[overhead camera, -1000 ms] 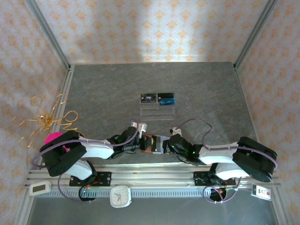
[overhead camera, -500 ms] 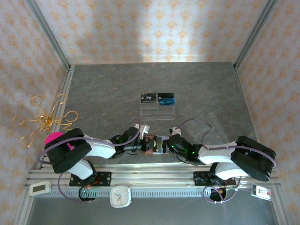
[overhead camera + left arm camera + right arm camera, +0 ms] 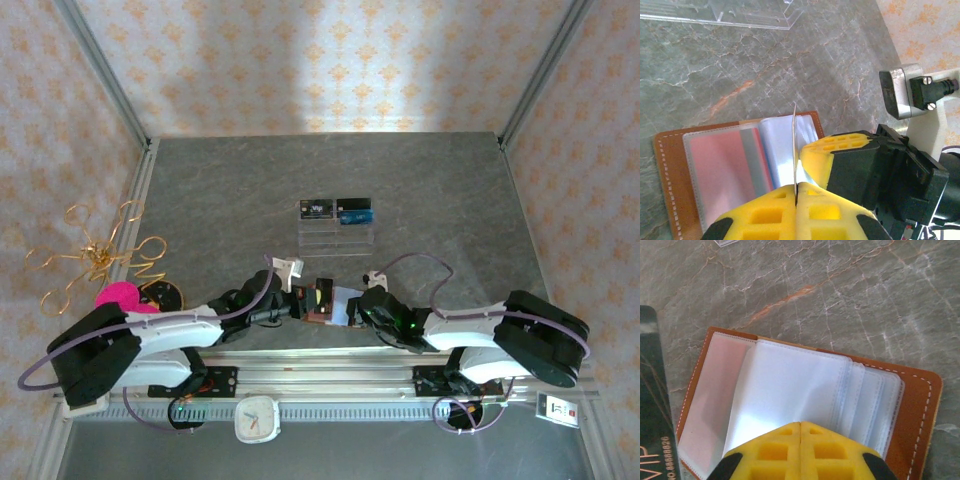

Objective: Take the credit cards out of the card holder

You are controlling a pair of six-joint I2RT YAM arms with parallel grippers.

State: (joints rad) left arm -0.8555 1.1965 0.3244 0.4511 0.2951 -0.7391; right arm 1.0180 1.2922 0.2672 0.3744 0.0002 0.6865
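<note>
1. We see the card holder (image 3: 912, 405) lying open on the surface (image 3: 230, 200), near the front edge between the two arms, with its clear sleeves fanned up.
2. Left gripper (image 3: 796, 192) is clamped on a black credit card (image 3: 650, 405), held on edge above the open holder.
3. Right gripper (image 3: 800, 432) has its fingers together, tips resting on the sleeves.
4. Farther back, a clear rack (image 3: 337, 240) carries three more cards (image 3: 355, 211).
</note>
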